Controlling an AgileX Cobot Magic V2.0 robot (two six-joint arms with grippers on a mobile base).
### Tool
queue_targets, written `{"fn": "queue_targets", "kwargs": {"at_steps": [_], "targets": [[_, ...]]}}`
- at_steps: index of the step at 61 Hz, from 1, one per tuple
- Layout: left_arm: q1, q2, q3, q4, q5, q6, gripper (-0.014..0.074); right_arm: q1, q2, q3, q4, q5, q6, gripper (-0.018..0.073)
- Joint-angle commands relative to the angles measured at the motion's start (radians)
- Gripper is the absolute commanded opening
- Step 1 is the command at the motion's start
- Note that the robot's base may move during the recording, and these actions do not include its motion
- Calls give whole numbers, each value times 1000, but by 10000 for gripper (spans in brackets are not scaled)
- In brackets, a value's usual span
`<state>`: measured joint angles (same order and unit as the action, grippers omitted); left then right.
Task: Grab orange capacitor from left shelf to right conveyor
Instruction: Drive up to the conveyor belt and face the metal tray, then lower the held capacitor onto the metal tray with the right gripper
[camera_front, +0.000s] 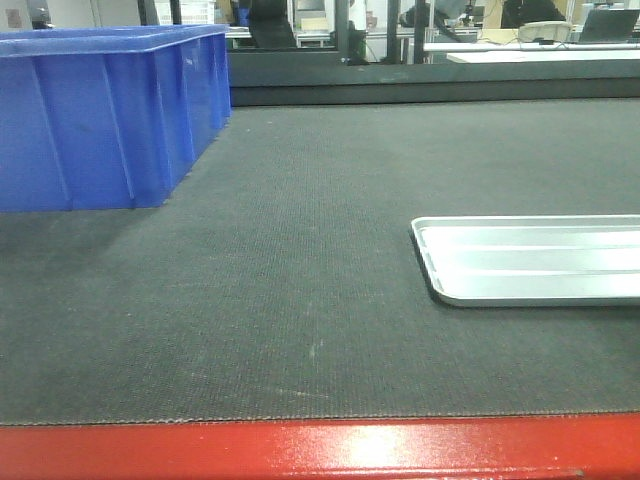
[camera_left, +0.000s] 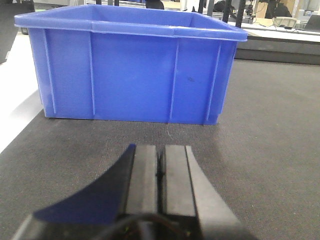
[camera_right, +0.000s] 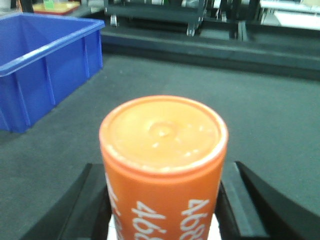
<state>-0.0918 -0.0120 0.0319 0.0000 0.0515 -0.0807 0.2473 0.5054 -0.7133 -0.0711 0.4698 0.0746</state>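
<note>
one view alone, the right wrist, shows the orange capacitor (camera_right: 162, 165), upright, gripped between the right fingers (camera_right: 265, 205) over the right conveyor (camera_right: 225, 100); the left fingers (camera_left: 145, 180) are seen pressed together, empty.

You're in an industrial lab or workshop: grey conveyor belt (camera_front: 300, 300) with red front edge, blue plastic bin (camera_front: 100, 110) at its left edge, desks (camera_front: 540, 57) and a laptop (camera_front: 608, 24) (blurred) behind.
</note>
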Motion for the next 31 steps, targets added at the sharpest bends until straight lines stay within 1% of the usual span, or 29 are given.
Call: {"fn": "queue_targets", "kwargs": {"at_steps": [1,5,12,21,31], "targets": [[-7,-19,-5,0,-89,-1,-105,-3,134,-75,-3,-117,-4,158],[-7,-19,-5,0,-89,-1,-105,-3,220,-73,-3,-178,-4,158],[-7,-19,-5,0,-89,-1,-105,-3,328,-20,-3,-368,-4,158],[-7,-19,-5,0,-89,-1,-105,-4,420,107,-3,-659,-4,158],[-7,-19,-5,0,-89,-1,-105,-42,515,265,-3,-995,-4,158]]}}
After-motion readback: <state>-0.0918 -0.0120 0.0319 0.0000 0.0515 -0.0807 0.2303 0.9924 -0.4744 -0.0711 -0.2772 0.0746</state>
